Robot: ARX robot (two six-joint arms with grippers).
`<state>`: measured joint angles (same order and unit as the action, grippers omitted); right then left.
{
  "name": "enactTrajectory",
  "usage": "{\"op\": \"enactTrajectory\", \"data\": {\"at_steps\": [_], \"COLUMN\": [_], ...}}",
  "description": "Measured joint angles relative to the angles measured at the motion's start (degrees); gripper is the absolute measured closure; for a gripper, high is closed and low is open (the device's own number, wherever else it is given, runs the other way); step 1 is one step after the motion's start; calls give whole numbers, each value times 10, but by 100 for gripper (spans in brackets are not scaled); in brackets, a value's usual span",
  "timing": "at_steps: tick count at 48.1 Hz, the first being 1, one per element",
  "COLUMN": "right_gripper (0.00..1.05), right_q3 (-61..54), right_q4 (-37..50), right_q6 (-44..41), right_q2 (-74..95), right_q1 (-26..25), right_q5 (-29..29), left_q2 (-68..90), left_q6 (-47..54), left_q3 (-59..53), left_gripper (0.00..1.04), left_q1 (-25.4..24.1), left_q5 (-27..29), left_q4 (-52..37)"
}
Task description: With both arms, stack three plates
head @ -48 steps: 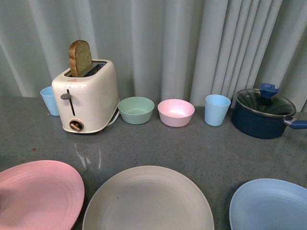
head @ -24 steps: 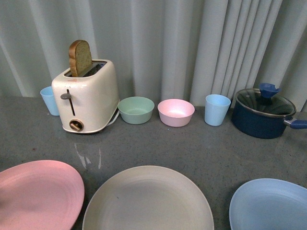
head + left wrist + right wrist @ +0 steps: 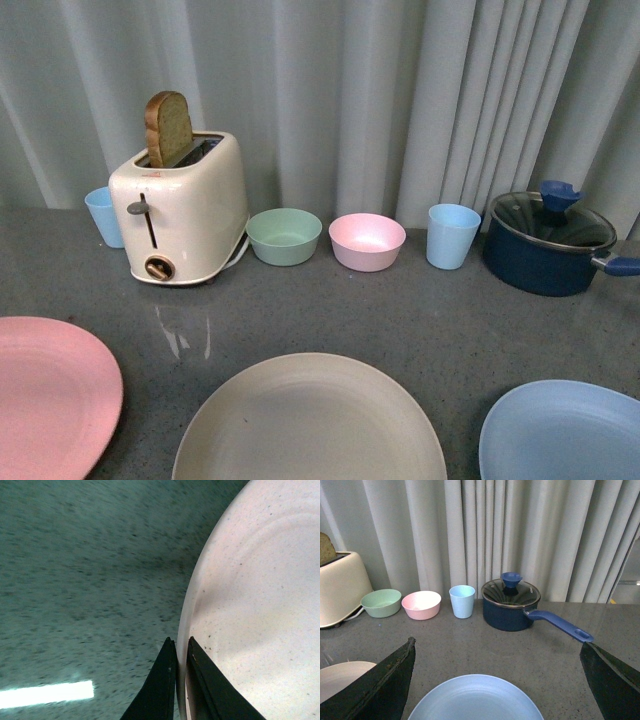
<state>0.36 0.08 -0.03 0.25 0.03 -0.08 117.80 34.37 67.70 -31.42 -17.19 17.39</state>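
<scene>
Plates, three, none stacked: pink plate (image 3: 50, 400) near left, beige-grey plate (image 3: 310, 420) near centre, light blue plate (image 3: 565, 435) near right. Left end effector (image 3: 181, 650) is pinched on the pink plate's rim; right end effector (image 3: 496, 645) is held wide by the light blue plate. Both stackings are judged outstanding

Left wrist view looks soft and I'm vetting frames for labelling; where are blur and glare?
Left wrist view: counter speckle smeared, white glare streak on it; pink plate rim fairly sharp. Front view: crisp, toaster faintly mirrored in the counter.
</scene>
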Motion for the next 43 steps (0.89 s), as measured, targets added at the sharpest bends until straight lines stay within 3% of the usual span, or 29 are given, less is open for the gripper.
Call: {"op": "enactTrajectory", "data": {"at_steps": [8,15,27,43], "right_gripper": [7,7,7,7], "right_q3": [0,0,0,0], "right_q4": [0,0,0,0], "right_q6": [0,0,0,0], "right_q2": [0,0,0,0], "right_q1": [0,0,0,0], "right_q5": [0,0,0,0], "left_q2": [-25,-64,-158,-175], "left_q6": [-8,-56,-106,-238], "left_q3": [52,54,-15,-117], "left_gripper": [101,101,101,101], "left_q1": [-34,-32,84,338], "left_q5": [-3,-58,-76,-29], "left_q4": [63,116,115,6]}}
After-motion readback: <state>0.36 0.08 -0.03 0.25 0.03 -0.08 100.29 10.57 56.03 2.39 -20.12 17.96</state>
